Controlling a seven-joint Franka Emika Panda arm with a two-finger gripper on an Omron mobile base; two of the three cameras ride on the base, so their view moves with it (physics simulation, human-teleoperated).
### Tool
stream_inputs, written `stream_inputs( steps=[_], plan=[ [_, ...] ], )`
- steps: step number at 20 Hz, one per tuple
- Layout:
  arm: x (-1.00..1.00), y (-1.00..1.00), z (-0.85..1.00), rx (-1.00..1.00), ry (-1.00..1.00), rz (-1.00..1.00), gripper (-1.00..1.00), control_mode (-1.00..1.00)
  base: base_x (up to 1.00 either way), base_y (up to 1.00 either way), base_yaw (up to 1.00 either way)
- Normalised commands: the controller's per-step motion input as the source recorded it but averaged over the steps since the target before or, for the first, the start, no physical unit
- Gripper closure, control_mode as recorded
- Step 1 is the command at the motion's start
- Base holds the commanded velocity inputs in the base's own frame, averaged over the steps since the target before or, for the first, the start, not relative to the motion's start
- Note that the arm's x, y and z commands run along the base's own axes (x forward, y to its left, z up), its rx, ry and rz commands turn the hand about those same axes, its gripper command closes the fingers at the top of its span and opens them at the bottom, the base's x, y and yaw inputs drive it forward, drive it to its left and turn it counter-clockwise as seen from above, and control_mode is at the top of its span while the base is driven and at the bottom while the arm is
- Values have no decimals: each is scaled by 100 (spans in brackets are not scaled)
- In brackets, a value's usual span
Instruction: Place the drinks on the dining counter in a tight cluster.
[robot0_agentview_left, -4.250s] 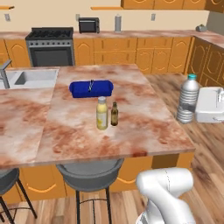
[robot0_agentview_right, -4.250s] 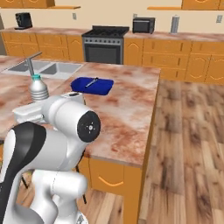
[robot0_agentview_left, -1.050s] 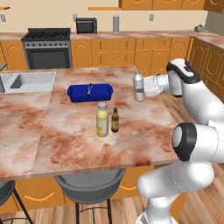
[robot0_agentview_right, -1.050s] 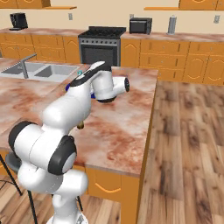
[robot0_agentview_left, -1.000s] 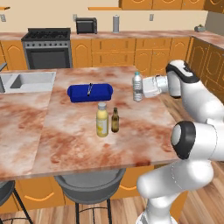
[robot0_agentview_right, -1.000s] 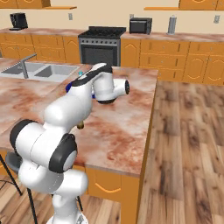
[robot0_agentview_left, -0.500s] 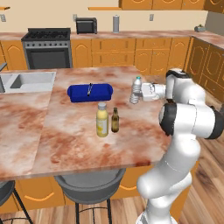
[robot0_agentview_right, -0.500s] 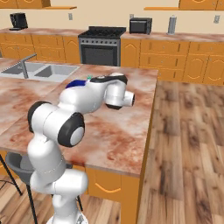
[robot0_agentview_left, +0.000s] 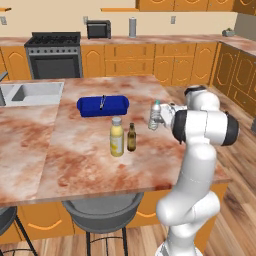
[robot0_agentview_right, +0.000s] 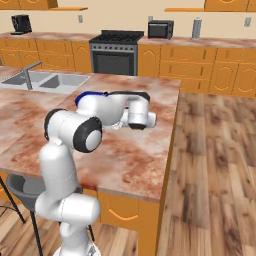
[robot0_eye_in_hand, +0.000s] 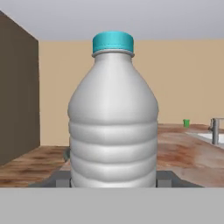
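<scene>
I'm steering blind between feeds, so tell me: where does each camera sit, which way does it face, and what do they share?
Left base view: behind the arm, left side, looking forward and down over the dining counter; white arm at lower right; gripper grips the water bottle near the yellow bottle and brown bottle.
Right base view: behind, right side, same counter; the arm crosses the left half.
Hand view: along the gripper at the water bottle; finger tips flank its base.
Shared: both base views show the counter, blue box and stove.

A home kitchen: a black range (robot0_agentview_left: 54, 42) at 11 o'clock, a microwave (robot0_agentview_left: 98, 29) beside it, orange cabinets (robot0_agentview_left: 130, 60) along the back wall, a sink (robot0_agentview_left: 31, 93) at 10 o'clock in the marbled island worktop (robot0_agentview_left: 75, 150), stools (robot0_agentview_left: 102, 212) below.
</scene>
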Motion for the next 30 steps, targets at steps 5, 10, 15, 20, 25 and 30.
stream_inputs(
  steps=[5,10,15,20,25,30],
  plan=[
    [0,0,-25,-5,-24,16,100,-100,0,0,0],
    [1,0,-51,-2,-9,10,100,-100,0,0,0],
    [-1,1,-34,0,0,1,100,-100,0,0,0],
    [-18,32,-19,0,13,0,100,-100,0,0,0],
    [0,36,-7,0,22,0,100,-100,0,0,0],
    [0,1,-6,-1,18,-6,100,-100,0,0,0]
  ],
)
